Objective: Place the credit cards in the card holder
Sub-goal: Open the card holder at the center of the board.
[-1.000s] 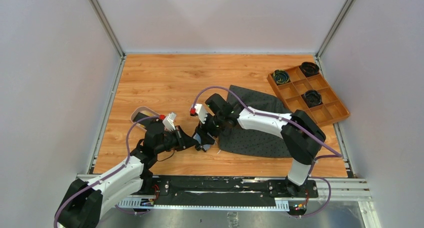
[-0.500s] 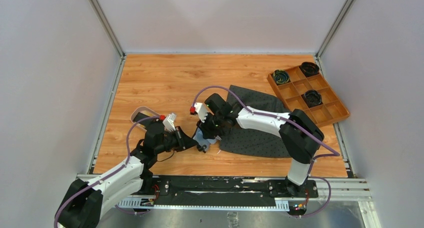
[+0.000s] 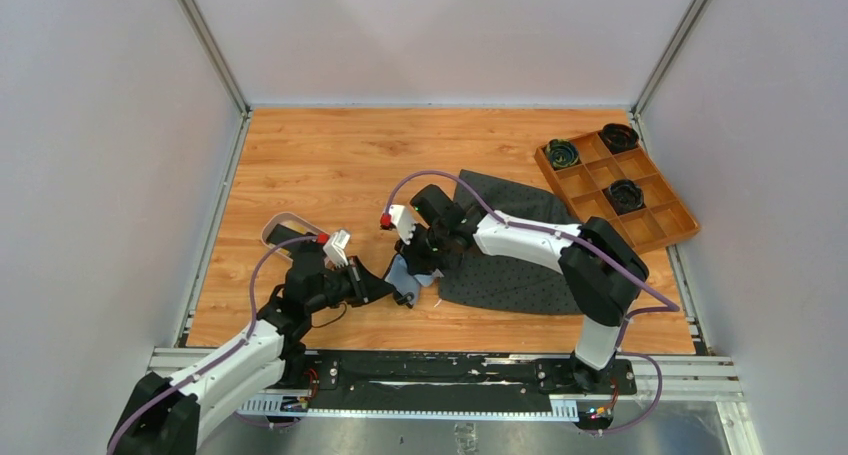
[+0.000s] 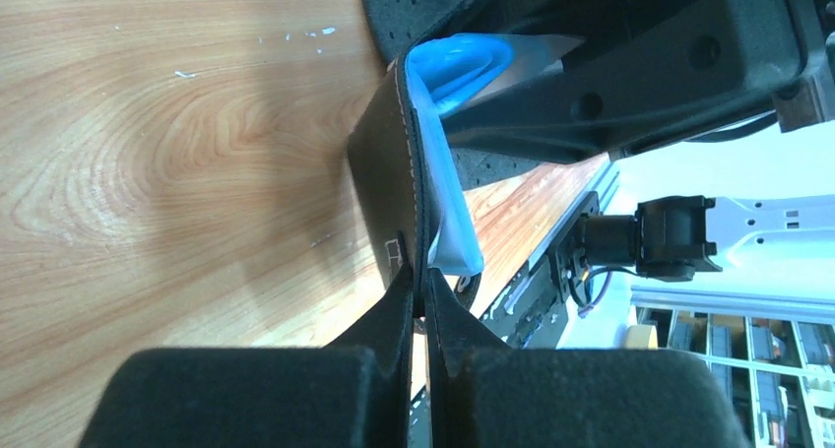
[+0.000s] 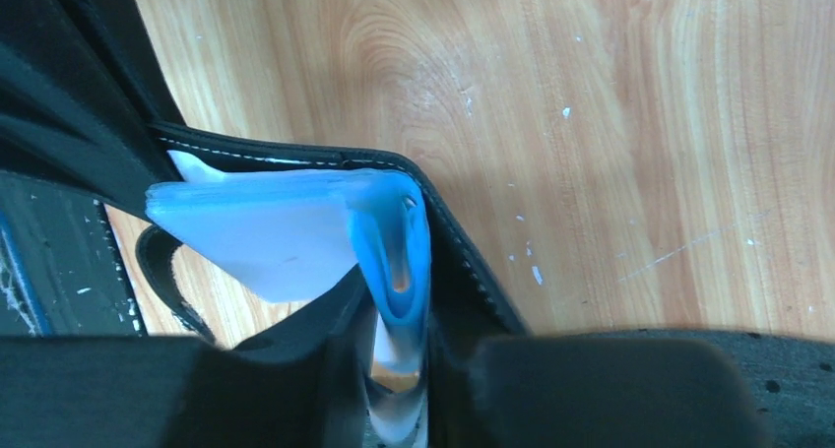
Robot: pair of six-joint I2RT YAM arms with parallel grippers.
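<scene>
Bright, even light from overhead
Soft shadows fall across the desk (image 3: 330, 155); wrist views blur near the lens, one background blown white

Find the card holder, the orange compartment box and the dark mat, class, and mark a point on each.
card holder (image 4: 389, 162), left wrist view, on its black outer cover.
orange compartment box (image 3: 583, 182), top external view, on an empty compartment's floor.
dark mat (image 3: 510, 275), top external view, on its bare near part.

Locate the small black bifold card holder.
Top view, near centre: card holder pinched in the left gripper, right gripper at its other side, just left of the dark perforated mat.
</scene>
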